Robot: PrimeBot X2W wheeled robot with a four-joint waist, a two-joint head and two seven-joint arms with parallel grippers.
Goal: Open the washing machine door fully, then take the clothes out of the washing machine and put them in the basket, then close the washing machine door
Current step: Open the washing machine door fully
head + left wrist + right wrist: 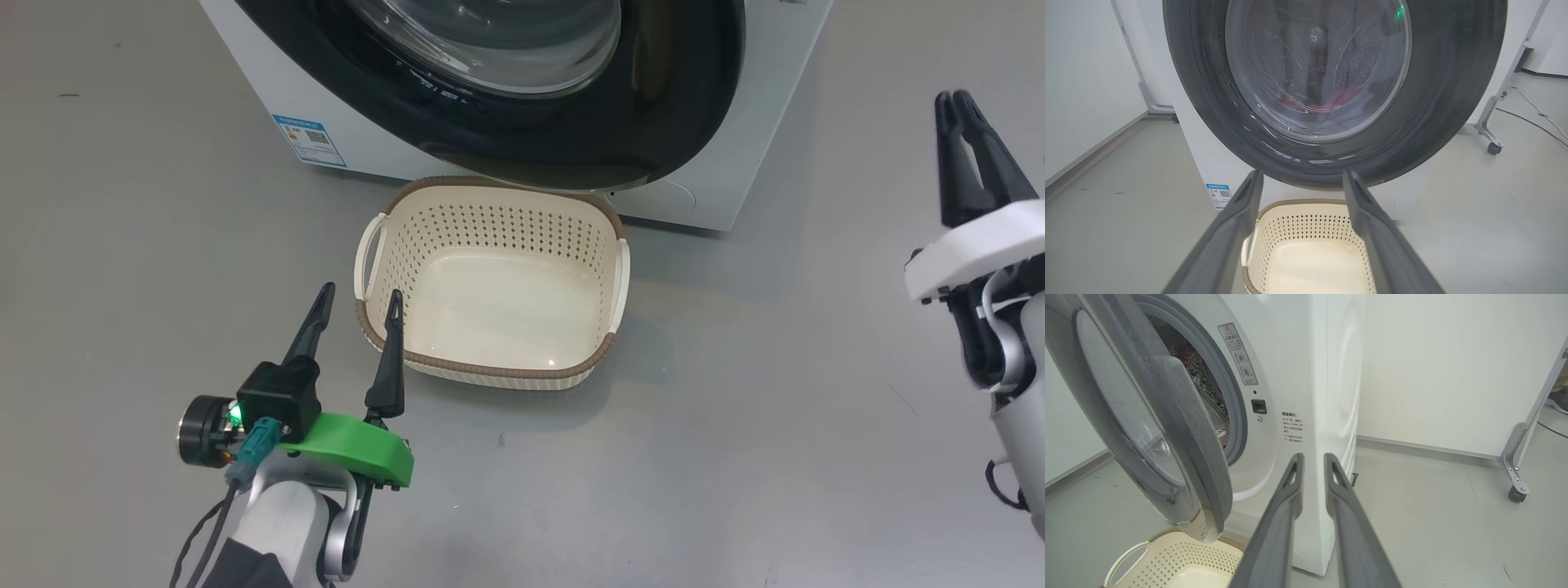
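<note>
The washing machine (767, 122) is a white box with its door (653, 122) ajar. The door's glossy black rim hangs over the far edge of the basket (490, 371). The right wrist view looks at the door (1180, 428) edge-on, swung partway out from the grey drum mouth. Red clothes (1339, 100) show dimly through the door glass, inside the drum. The cream basket (1298, 204) is empty. My left gripper (362, 291) stands open beside the basket's left rim, holding nothing. My right gripper (953, 98) hovers to the right of the machine, with only a narrow slit between its fingers (1294, 486) and nothing in it.
A blue label sticker (309, 140) is on the machine's lower front. A metal frame leg on a caster (1515, 469) stands on the grey floor to the right, near the white wall. A cable (1535, 110) runs along the floor there.
</note>
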